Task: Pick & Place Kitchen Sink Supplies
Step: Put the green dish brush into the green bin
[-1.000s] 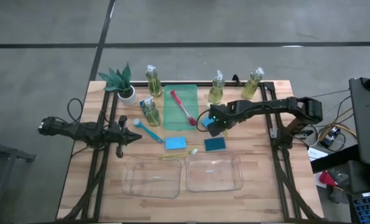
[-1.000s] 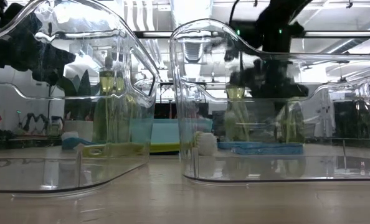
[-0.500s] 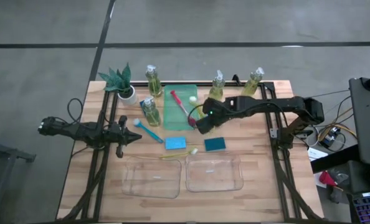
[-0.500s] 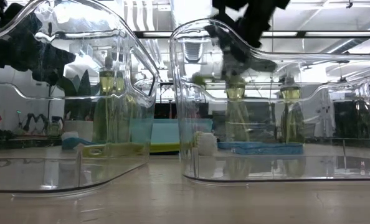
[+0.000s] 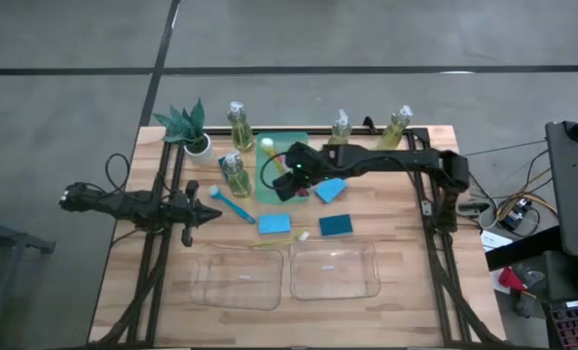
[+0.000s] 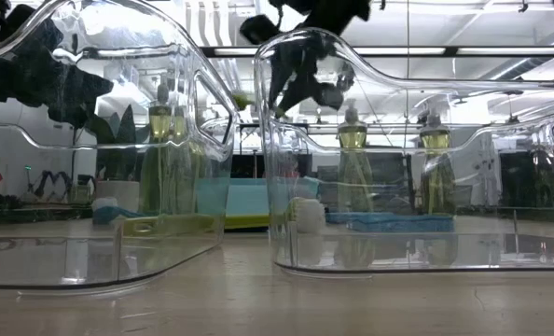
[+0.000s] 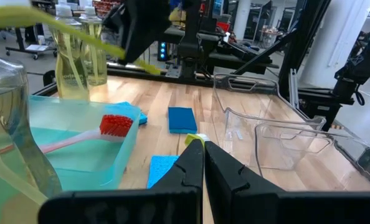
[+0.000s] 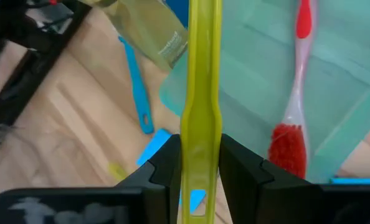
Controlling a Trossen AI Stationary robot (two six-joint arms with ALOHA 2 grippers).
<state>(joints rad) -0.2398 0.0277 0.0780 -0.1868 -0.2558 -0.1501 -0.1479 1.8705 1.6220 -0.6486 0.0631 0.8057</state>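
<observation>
Work is just starting, we think: our right gripper (image 8: 196,163) squeezes the yellow brush (image 8: 199,81) up over the green tray (image 5: 272,173), our left gripper (image 7: 203,163) waits pinched shut and empty, and both clear bins (image 5: 334,270) hold nothing yet

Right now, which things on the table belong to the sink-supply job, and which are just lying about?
Job: four bottles, four blue sponges, blue brush, red brush, yellow brush in right gripper, second yellow brush.
Lying about: potted plant, clear bins, green tray; left gripper idle at table's left edge.
</observation>
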